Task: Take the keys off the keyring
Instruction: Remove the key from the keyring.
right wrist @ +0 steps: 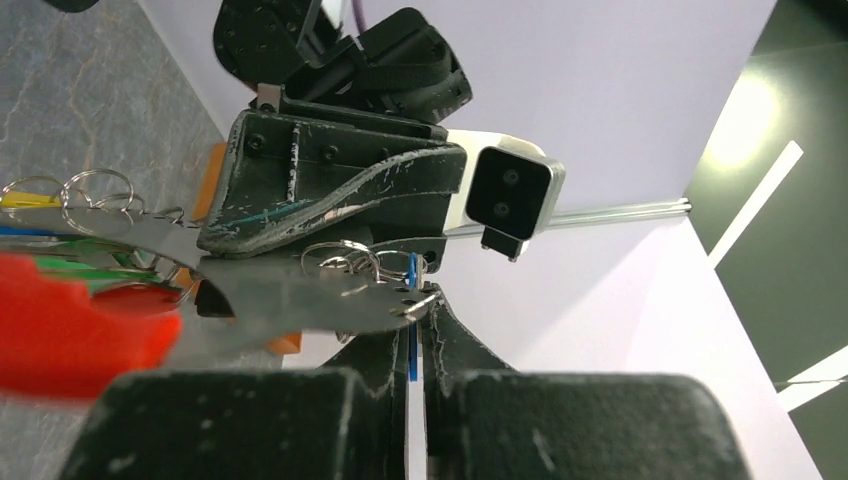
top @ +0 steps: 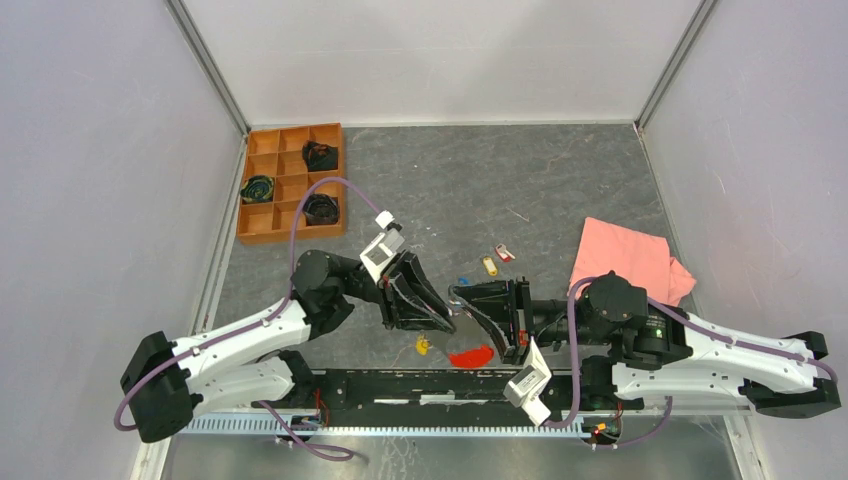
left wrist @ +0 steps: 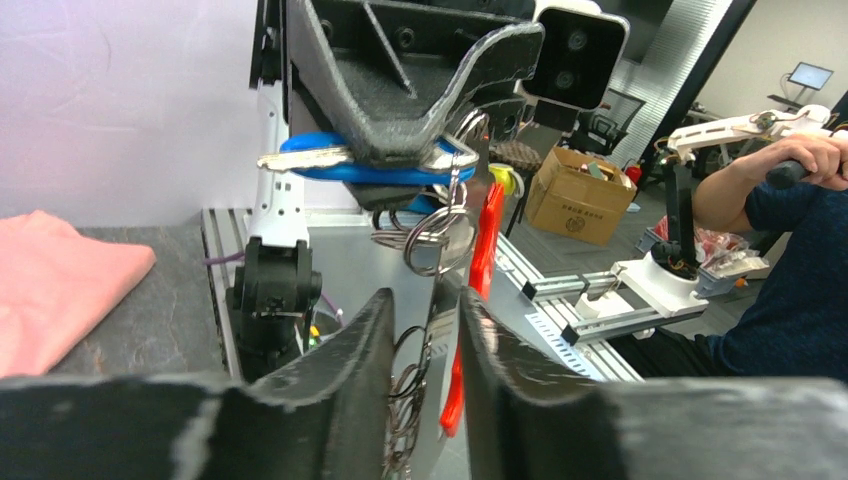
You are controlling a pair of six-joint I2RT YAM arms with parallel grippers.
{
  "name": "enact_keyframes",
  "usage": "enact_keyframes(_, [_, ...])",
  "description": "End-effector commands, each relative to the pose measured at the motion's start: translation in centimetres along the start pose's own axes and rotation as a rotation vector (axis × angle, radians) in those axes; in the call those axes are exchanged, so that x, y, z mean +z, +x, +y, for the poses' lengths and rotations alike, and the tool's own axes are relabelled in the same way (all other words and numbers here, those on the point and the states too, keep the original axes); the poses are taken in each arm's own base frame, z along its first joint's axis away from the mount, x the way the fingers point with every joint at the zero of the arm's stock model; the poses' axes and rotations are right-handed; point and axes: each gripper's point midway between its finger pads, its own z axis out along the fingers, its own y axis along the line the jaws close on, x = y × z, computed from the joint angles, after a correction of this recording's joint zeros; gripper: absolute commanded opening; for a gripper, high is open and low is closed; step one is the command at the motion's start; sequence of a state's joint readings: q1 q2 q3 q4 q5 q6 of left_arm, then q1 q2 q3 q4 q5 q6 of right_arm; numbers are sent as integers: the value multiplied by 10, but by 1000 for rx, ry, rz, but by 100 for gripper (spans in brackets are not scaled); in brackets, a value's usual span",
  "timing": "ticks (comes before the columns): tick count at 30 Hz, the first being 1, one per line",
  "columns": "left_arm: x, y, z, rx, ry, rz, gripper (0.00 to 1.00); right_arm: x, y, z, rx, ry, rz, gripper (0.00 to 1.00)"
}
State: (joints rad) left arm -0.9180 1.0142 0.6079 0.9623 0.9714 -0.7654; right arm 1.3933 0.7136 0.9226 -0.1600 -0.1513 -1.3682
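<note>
Pinching a blue key (left wrist: 330,160) firmly in the right claw (right wrist: 415,350), mid-air. Straddling the keyring (left wrist: 488,240) with the left claw (left wrist: 425,350), gap narrow (gripping or not, cannot tell).

No text, label or number can be read.

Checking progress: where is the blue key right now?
In the left wrist view the blue key is clamped in the right gripper, just above the dangling keyring and its red strap.

Left pincer (top: 440,318) and right pincer (top: 460,298) meet near the red strap (top: 470,355); a yellow key (top: 489,265) lies beyond
</note>
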Motion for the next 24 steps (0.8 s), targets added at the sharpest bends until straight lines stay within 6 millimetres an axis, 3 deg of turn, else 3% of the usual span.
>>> enact_keyframes(1, [0, 6, 4, -54, -37, 52, 24, -9, 2, -21, -33, 57, 30, 1])
enact_keyframes(6, [-4, 19, 6, -101, -70, 165, 9, -13, 5, -10, -7, 22, 45, 1])
enact_keyframes(10, [-12, 34, 3, -159, -86, 288, 2, -15, 5, 2, 21, -16, 48, 1])
enact_keyframes(16, [-32, 63, -4, -220, -106, 443, 2, -20, 0, 12, 63, -51, 21, 0])
enact_keyframes(24, [-50, 89, 4, -286, -172, 596, 2, -18, -2, 33, 100, -132, 18, 1])
